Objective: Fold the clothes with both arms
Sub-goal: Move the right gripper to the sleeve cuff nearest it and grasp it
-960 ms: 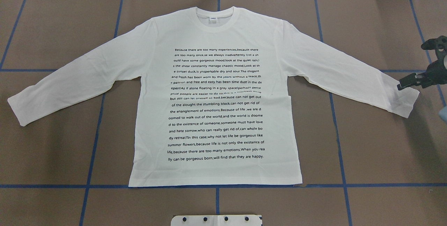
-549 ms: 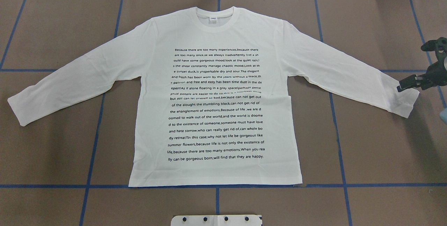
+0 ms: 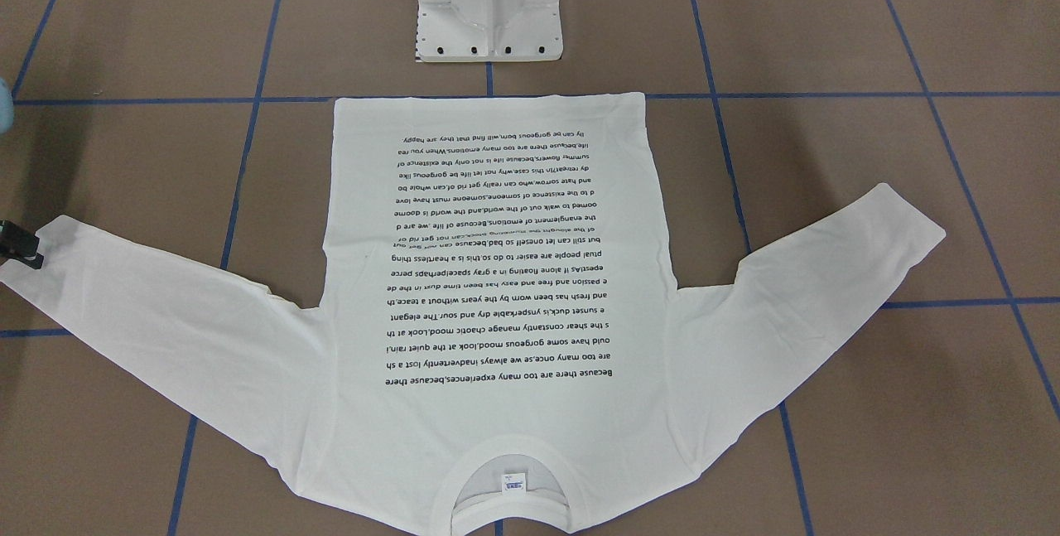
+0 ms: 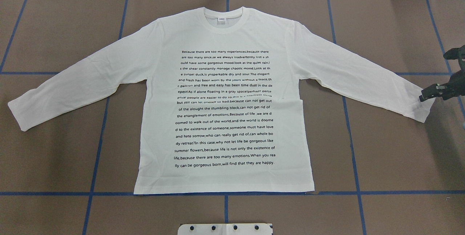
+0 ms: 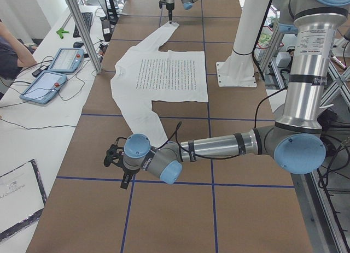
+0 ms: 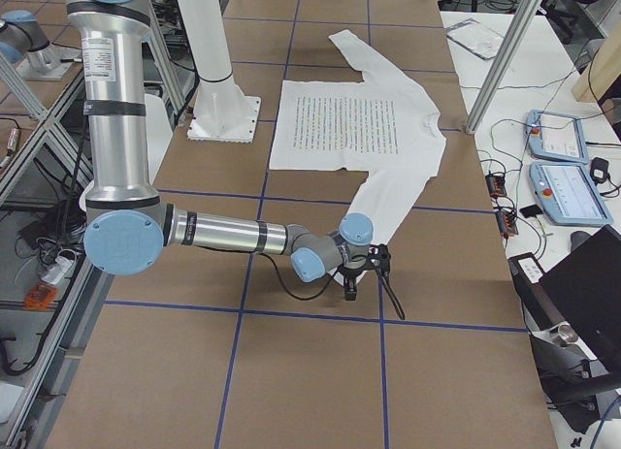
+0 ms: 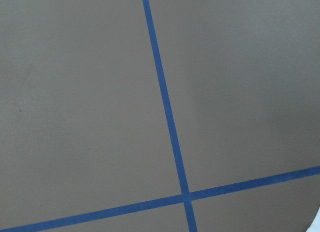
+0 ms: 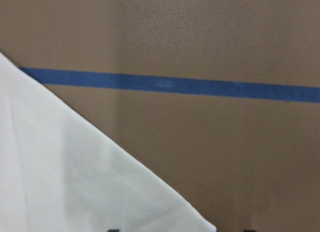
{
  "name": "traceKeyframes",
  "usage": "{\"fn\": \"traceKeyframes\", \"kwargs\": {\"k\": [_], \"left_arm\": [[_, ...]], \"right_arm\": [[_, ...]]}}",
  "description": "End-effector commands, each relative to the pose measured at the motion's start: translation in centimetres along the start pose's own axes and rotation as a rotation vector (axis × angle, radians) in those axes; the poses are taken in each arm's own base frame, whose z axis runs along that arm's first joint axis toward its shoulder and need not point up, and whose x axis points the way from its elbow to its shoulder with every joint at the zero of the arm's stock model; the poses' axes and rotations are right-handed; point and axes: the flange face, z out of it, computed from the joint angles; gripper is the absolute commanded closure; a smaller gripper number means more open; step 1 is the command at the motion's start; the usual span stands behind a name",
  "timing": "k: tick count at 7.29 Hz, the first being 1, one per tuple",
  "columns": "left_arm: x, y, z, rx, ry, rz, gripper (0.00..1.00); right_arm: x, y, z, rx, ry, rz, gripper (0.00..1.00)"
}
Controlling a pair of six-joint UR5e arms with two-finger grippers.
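Observation:
The white long-sleeved T-shirt (image 4: 225, 31) lies flat on the brown table with its printed text up, sleeves spread to both sides and collar at the far edge. My right gripper (image 4: 430, 93) hovers at the cuff of the shirt's right-hand sleeve (image 4: 417, 104). It is open: the right wrist view shows the cuff's corner (image 8: 75, 182) just ahead of its two spread fingertips. My left gripper (image 5: 112, 157) shows only in the exterior left view, low over the table just past the other cuff (image 5: 156, 135); I cannot tell whether it is open. The left wrist view shows table, tape and a bit of the white shirt.
Blue tape lines (image 4: 225, 193) grid the brown table (image 4: 392, 148). The white pedestal base (image 3: 489, 14) stands at the robot's side, close to the shirt's hem. Tablets (image 5: 54, 72), cables and a person's arm (image 5: 13, 56) lie beyond the far edge, by an aluminium post (image 5: 82, 29).
My right gripper has shifted a little outward and toward the robot's side, along the sleeve cuff's edge. The shirt has not moved.

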Motion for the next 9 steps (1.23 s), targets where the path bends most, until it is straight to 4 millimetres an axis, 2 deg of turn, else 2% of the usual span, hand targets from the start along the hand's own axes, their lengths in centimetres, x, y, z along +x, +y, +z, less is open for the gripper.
{"fn": "traceKeyframes", "kwargs": {"k": [1, 3, 4, 5, 6, 7, 9], "left_arm": [[-0.1, 0.0, 0.1, 0.001, -0.001, 0.0, 0.02], [0.0, -0.1, 0.0, 0.001, -0.001, 0.0, 0.02], [0.0, 0.0, 0.0, 0.0, -0.002, -0.001, 0.02], [0.0, -0.2, 0.0, 0.001, -0.001, 0.0, 0.02], [0.0, -0.4, 0.1, 0.0, -0.002, -0.001, 0.03], [0.2, -0.8, 0.0, 0.003, -0.001, 0.002, 0.04], [0.2, -0.8, 0.0, 0.002, -0.001, 0.0, 0.06]], "right_arm": [[-0.2, -0.2, 0.1, -0.012, 0.002, 0.008, 0.55], [-0.6, -0.5, -0.1, -0.015, -0.007, 0.006, 0.8], [-1.5, -0.6, -0.7, -0.021, -0.045, -0.004, 0.81], [-1.2, -0.8, -2.1, -0.021, -0.087, 0.014, 0.83], [-1.1, -0.9, -2.4, -0.017, -0.09, 0.015, 1.0], [-2.0, -1.2, -3.5, 0.006, -0.098, -0.001, 1.0], [-5.6, -1.8, -7.3, 0.063, -0.153, -0.06, 1.0]]}}
